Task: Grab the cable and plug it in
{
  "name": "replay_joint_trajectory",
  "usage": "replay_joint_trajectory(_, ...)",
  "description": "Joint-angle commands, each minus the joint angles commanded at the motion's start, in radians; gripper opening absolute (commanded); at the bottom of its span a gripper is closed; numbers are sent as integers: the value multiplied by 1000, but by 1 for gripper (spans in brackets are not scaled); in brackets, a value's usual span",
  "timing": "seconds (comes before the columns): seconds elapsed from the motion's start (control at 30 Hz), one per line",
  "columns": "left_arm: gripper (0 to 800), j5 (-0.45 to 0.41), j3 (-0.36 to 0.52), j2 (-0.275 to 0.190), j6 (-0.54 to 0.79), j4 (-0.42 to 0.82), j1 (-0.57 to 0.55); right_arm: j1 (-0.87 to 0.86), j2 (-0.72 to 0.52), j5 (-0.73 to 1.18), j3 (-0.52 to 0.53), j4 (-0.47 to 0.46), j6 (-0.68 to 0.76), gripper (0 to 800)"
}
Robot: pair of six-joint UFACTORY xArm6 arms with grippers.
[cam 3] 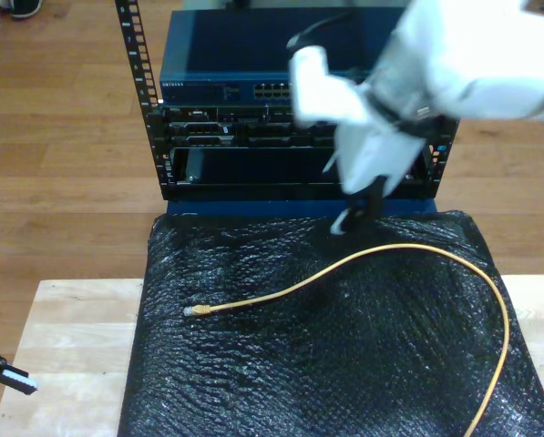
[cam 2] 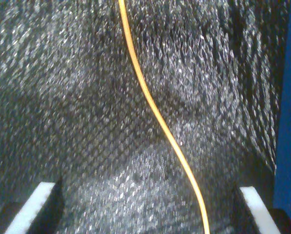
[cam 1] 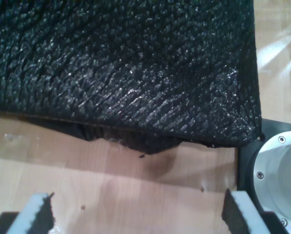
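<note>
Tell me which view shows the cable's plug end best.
The exterior view: the cable lies across the black mat with its plug at the exterior view's left. The second wrist view has a plain yellow stretch; the first wrist view has mat and wood.

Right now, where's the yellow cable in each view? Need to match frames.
First wrist view: I can make out no cable, just the black mat on the wooden table.
Second wrist view: the cable runs lengthwise across the mat between my second end effector's pads.
Exterior view: it curves across the mat, plug toward that view's left.
Shared landmark: the mat.
</note>
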Motion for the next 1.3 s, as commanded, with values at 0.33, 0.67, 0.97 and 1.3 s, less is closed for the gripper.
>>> replay_joint_trajectory(0.33,800,0,0,0,0,0,0,163,130,-121,-20,-160,173,797)
replay_joint_trajectory(0.67,800,0,-2,0,0,0,0,261,230,-135,-48,-241,285,796)
replay_joint_trajectory(0.97,800,2,-2,0,2,0,0,319,284,-135,-48,-311,368,789)
replay_joint_trajectory(1.3,800,3,-2,0,2,2,2,334,354,-164,-55,-313,439,772)
